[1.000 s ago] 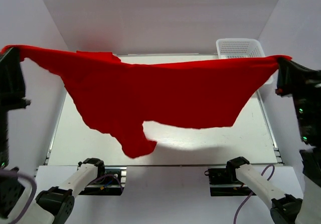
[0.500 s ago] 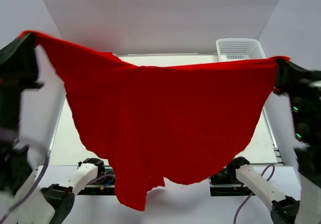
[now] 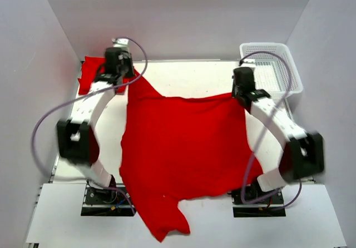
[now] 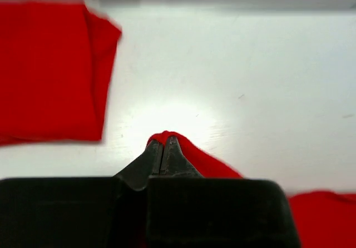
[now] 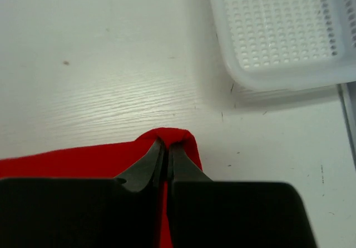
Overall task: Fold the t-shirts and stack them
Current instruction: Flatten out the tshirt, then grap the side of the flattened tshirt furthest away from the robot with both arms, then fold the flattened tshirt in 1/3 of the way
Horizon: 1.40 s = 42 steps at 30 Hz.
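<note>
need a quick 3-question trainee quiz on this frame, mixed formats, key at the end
1. True or false: the left gripper and the right gripper are each shut on the spread t-shirt.
2. Where does the folded t-shirt lie? A) far left B) far right C) near centre
3. Fill in: the white mesh basket sits on the ___ arm's side.
Key: 1 true; 2 A; 3 right.
</note>
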Available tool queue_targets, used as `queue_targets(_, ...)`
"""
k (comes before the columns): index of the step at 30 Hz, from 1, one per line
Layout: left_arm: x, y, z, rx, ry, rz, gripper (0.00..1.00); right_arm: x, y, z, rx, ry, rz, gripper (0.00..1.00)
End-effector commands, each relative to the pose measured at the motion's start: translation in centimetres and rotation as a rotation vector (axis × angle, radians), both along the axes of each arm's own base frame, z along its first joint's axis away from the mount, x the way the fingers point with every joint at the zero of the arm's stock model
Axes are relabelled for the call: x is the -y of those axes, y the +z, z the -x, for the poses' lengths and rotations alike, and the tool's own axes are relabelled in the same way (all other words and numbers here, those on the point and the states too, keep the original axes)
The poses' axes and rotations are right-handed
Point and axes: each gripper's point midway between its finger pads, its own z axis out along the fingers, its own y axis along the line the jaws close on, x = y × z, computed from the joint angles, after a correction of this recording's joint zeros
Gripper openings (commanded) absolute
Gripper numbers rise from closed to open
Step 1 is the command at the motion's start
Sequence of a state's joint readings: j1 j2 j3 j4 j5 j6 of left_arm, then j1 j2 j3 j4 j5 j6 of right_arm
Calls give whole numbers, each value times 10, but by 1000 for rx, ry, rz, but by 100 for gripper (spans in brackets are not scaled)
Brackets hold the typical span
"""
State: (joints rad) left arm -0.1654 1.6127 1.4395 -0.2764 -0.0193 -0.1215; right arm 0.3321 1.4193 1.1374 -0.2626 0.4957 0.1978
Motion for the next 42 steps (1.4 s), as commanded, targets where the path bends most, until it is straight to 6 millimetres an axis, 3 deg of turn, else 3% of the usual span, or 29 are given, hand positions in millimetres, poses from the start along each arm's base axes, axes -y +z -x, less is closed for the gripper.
queue_targets(1, 2, -19, -41, 10, 15, 3, 0, -6, 0, -56, 68, -46, -39, 0)
queue_targets(2, 3, -37, -50, -30, 11, -14, 0, -4, -30, -67, 2, -60, -24, 0)
queue_targets(3, 6, -69, -67, -102, 11, -26, 0, -9, -28, -77, -8, -46, -32, 0)
queue_targets(4, 6, -79, -87, -109, 17, -40, 0, -12, -56, -106, -58, -51, -27, 0)
queue_targets(5, 6, -98, -89, -142, 17, -46, 0, -14, -59, -103, -75, -42, -30, 0)
queue_targets(6, 13, -108, -92, -162, -13, -34, 0, -16, -94, -108, -148, -36, -19, 0)
queue_targets(7, 17, -105, -99, -152, -28, -24, 0, -18, -78, -126, -107, -38, -37, 0)
queue_targets(9, 21, -115, -110, -145, -39, -17, 0, -18, -112, -132, -183, -34, -28, 0)
queue_targets(10, 22, -115, -115, -133, -39, -16, 0, -19, -94, -149, -140, -34, -41, 0)
queue_targets(14, 23, -121, -124, -135, -39, -16, 0, -20, -108, -168, -171, -21, -46, 0)
queue_targets(17, 23, -121, -124, -136, -39, -16, 0, -18, -102, -179, -153, -21, -56, 0)
queue_targets(22, 21, -120, -104, -157, -29, 0, 0, -18, -91, -184, -134, -12, -69, 0)
queue_targets(23, 20, -128, -95, -181, -23, 8, 0, -17, -89, -184, -130, -16, -72, 0)
queue_targets(25, 17, -111, -84, -164, -6, 17, 0, -16, -85, -184, -127, -12, -69, 0)
queue_targets(27, 15, -116, -68, -186, 3, 30, 0, -17, -82, -183, -125, -5, -70, 0)
queue_targets(28, 12, -96, -61, -150, 17, 38, 0, -16, -82, -182, -127, -3, -65, 0)
queue_targets(29, 10, -107, -47, -181, 18, 33, 0, -16, -81, -182, -128, -4, -64, 0)
queue_targets(33, 7, -89, -14, -173, 46, 89, 0, -9, -72, -178, -124, -15, -54, 0)
queue_targets(35, 7, -99, 8, -220, 47, 107, 0, -7, -70, -171, -135, -14, -44, 0)
queue_targets(36, 10, -84, 18, -193, 44, 126, 0, -6, -66, -168, -134, -12, -43, 0)
queue_targets(37, 9, -95, 32, -229, 59, 142, 0, -4, -61, -165, -130, -14, -40, 0)
queue_targets(42, 12, -84, 79, -231, 75, 225, 0, 3, -56, -146, -157, 0, -21, 0)
